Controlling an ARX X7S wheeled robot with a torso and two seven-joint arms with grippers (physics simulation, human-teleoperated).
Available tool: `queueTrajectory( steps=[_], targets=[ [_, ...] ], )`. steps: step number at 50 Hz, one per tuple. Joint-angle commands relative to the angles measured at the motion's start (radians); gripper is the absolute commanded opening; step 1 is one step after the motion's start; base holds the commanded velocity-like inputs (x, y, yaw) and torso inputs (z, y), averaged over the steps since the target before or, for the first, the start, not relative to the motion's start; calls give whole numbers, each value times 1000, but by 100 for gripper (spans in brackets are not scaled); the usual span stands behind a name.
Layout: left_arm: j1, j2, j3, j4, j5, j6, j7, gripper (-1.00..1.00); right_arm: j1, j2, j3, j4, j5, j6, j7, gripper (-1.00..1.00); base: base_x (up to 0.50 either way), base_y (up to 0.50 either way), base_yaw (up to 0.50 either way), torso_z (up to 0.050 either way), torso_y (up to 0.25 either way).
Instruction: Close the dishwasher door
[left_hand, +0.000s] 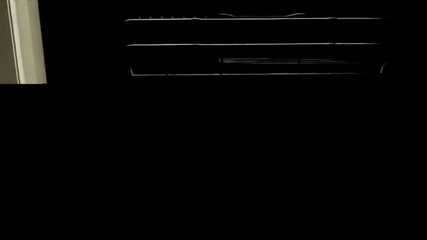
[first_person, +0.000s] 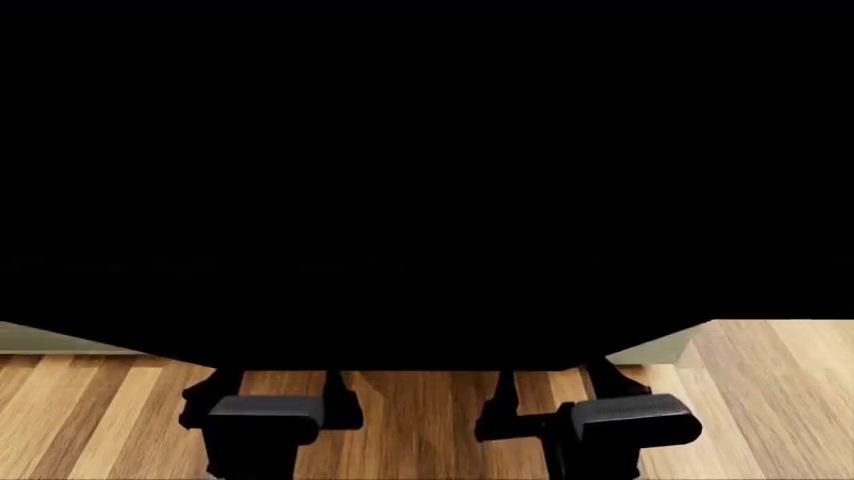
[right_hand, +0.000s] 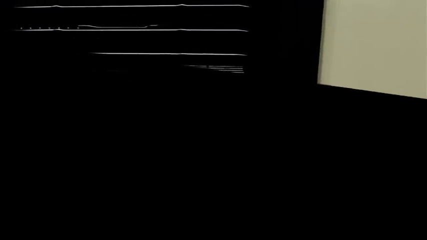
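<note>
Dishwasher door (first_person: 427, 180) partly hides both hands.

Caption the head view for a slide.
Black dishwasher door fills the view above wood floor, both arms reaching under its lower edge.

The head view is aimed forward and down, close over the black dishwasher door (first_person: 427, 180), with wood floor (first_person: 414, 410) below. Both wrist views are pointed ahead of their grippers into the same dark dishwasher interior.

A home kitchen: wood-plank floor (first_person: 400, 410), pale green cabinet fronts (right_hand: 373, 45) (a black dishwasher door (first_person: 427, 180) fills most views).
</note>
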Motion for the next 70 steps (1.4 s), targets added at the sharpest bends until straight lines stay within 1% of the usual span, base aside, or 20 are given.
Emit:
queueTrajectory(
  steps=[1, 7, 16, 23, 36, 39, 52, 63, 65, 70],
  targets=[
    [-35, -11, -10, 34, 22, 4, -15, 100, 42, 0, 7, -20, -8, 12, 9, 100, 0, 0, 0, 0, 0],
    [-40, -14, -11, 41, 24, 2, -17, 100, 44, 5, 8, -41, -5, 21, 13, 100, 0, 0, 0, 0, 4],
    [-50, -23, -9, 71, 26, -24, -23, 100, 129, -45, -8, -5, -14, 63, 17, 100, 0, 0, 0, 0, 1],
    [-59, -25, -10, 75, 22, -32, -23, 100, 142, -46, -7, -2, -10, 64, 16, 100, 0, 0, 0, 0, 1],
    [-84, -22, -8, 72, 11, -54, -19, 100, 150, -39, -5, 2, 4, 64, 9, 100, 0, 0, 0, 0, 2],
    [-89, -22, -7, 69, 7, -57, -17, 100, 124, -12, 5, -27, 17, 55, 4, 100, 0, 0, 0, 0, 0],
    [-115, -17, -4, 62, -6, -72, -9, 100, 121, 9, 14, -57, 30, 70, 8, 100, 0, 0, 0, 0, 2],
    [-138, -12, 1, 51, -17, -91, -3, 100, 136, 18, 19, -56, 40, 82, 4, 100, 0, 0, 0, 0, 0],
    [-143, -11, 1, 51, -20, -95, -2, 100, 164, 11, 22, -30, 51, 87, -6, 100, 0, 0, 0, 0, 5],
    [-152, -8, 2, 40, -25, -97, 3, 100, 174, 8, 21, -20, 50, 90, -7, 100, 0, 0, 0, 0, 0]
  ],
)
